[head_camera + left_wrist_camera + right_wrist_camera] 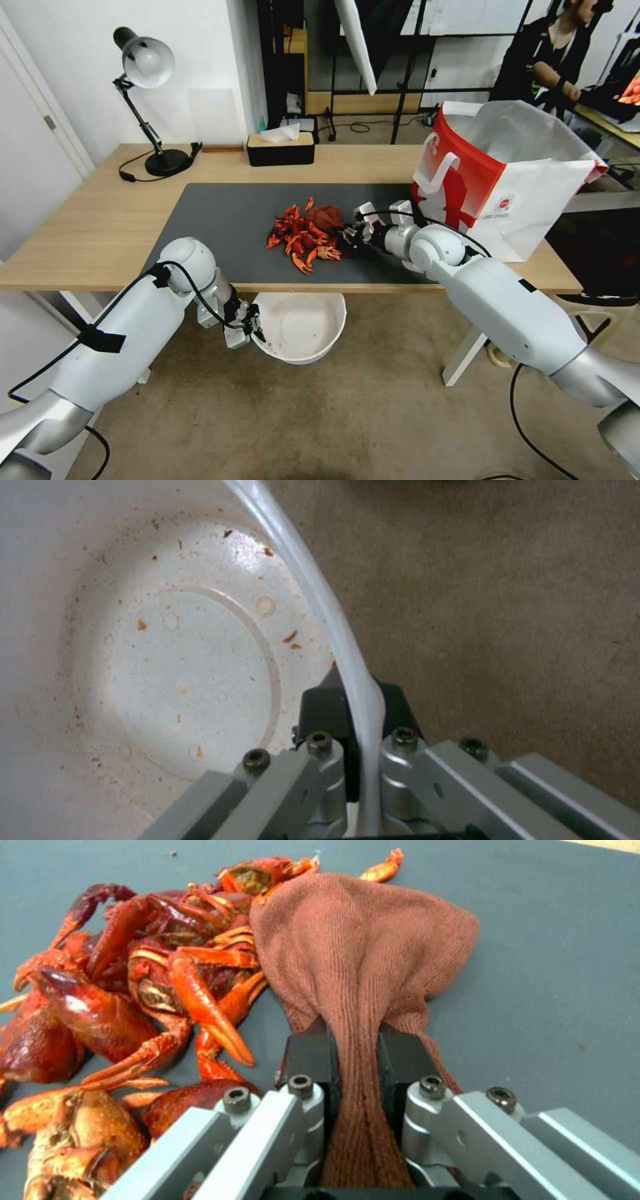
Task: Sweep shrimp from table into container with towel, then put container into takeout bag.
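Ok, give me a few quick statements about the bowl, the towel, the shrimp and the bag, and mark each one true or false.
1. The left gripper clamps the container's rim. True.
2. The container sits on the table. False: it is held below the table's front edge.
3. The right gripper pinches the towel. True.
4. The shrimp are already in the container. False: they lie piled on the grey mat.
5. The takeout bag lies flat. False: it stands open.

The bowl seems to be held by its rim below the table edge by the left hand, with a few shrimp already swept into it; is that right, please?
Not quite: the bowl holds no shrimp, just small red specks, as the left wrist view shows. The shrimp lie on the table's mat beside the towel. The left hand does grip the rim below the table edge.
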Available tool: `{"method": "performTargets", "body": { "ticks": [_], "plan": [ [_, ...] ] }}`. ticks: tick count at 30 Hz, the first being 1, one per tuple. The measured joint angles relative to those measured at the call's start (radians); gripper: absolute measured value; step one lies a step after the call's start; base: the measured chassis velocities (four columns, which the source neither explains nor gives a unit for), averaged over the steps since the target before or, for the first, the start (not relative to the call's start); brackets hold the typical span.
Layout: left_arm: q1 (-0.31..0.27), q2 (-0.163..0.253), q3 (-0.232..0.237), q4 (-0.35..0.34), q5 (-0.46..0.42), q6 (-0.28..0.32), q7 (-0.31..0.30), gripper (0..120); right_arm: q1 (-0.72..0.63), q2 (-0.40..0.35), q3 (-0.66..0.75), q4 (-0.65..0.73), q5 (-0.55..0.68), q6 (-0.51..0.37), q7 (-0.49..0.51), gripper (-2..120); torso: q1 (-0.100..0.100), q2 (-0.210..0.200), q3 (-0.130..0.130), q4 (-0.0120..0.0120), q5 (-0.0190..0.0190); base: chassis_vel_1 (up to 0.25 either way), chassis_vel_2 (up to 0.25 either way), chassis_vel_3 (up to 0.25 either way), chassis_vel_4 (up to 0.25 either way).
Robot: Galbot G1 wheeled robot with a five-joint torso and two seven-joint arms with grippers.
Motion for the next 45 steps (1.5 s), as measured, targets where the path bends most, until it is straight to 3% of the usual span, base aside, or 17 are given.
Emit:
{"method": "performTargets", "body": {
  "ticks": [24,45],
  "plan": [
    [-0.006,-0.021,0.009,-0.003,0.01,0.0,0.0,0,-0.12,-0.078,0.045,0.167,0.035,-0.022,0.046,8,0.0,0.0,0.0,-0.0002,-0.0001,0.0,0.0,0.0,0.0],
    [0.001,0.031,-0.008,-0.002,0.001,0.0,0.0,0,-0.17,-0.09,0.056,0.26,0.061,-0.045,0.091,8,0.0,0.0,0.0,0.0001,0.0,0.0,0.0,0.0,0.0]
  ]
}}
